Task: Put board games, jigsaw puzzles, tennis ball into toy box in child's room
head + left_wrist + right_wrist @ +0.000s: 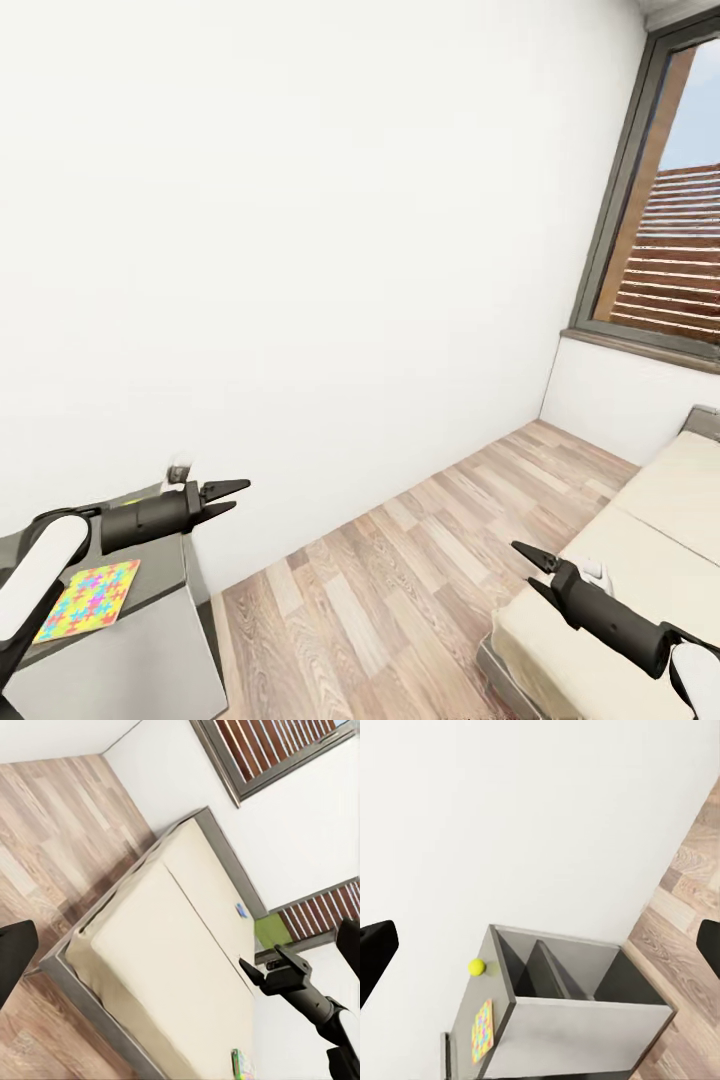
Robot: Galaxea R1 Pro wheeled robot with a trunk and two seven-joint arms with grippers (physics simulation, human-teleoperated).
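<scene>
Facing a bare white wall, the robot holds nothing — the left gripper [228,498] and the right gripper [535,570] both hang released. One jigsaw puzzle [90,598] lies flat on the table [150,640]; the tennis ball [476,967] rests near it, close to the wall. A careless approach could push the ball off the edge (it rolls easily) — and the thin puzzle gives little to grip.
</scene>
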